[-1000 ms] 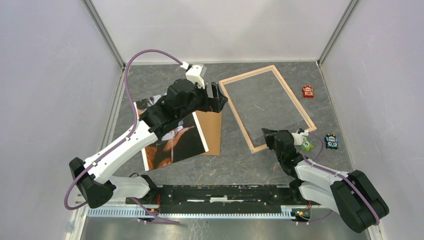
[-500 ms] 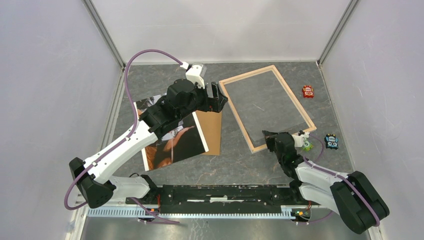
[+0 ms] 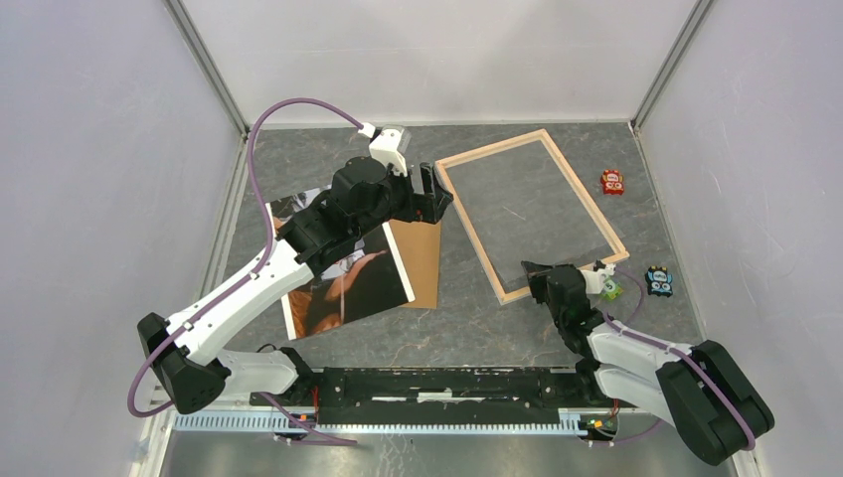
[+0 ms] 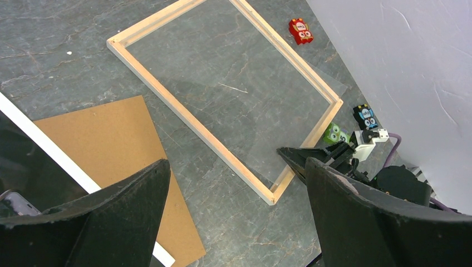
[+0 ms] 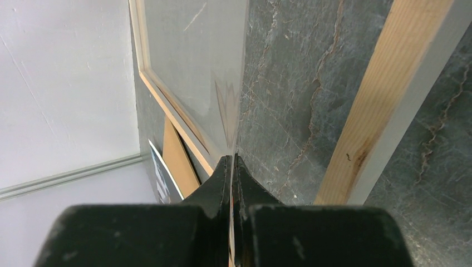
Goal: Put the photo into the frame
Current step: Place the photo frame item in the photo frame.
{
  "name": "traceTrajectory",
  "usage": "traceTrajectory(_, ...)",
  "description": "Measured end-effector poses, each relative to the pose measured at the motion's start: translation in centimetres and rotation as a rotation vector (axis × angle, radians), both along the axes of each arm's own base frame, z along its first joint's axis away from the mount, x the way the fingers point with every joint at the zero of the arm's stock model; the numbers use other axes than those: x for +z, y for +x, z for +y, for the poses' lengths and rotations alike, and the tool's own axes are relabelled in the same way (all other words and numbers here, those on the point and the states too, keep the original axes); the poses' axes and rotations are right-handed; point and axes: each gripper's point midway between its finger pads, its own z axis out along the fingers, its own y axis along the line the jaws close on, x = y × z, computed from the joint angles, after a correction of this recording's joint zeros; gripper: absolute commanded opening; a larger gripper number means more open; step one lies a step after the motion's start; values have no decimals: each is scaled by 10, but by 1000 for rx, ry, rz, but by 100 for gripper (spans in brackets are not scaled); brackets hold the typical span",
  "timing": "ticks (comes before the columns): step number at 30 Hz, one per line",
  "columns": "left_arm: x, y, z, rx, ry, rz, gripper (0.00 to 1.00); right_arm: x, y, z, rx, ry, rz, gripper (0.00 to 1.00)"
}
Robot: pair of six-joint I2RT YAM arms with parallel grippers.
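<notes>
The pale wood frame [image 3: 469, 232] lies flat at the back right, and shows in the left wrist view [image 4: 189, 119] and right wrist view [image 5: 378, 111]. A thin clear sheet [image 3: 532, 204] lies over its opening [image 4: 239, 83]. My right gripper [image 3: 527, 264] is shut on this sheet's near corner [image 5: 232, 158], just inside the frame's near corner. The photo [image 3: 358, 283] lies at the left, partly under my left arm, overlapping the brown backing board [image 3: 422, 263]. My left gripper [image 3: 435, 194] is open and empty, hovering between board and frame [image 4: 236, 164].
A red owl toy [image 3: 612, 182] sits right of the frame. A blue owl toy [image 3: 658, 281] and a green toy [image 3: 608, 288] sit by my right wrist. White walls enclose the table on three sides.
My right gripper has drawn back very slightly toward the near edge, still pinching the clear sheet. My left arm has not moved.
</notes>
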Motion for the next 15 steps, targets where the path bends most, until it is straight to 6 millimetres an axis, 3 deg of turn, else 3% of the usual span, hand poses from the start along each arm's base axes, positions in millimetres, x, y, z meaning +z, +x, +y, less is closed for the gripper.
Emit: traceTrajectory(15,-2,1,-1,0,3,3,96,-1,-1,0,0,8,3,0)
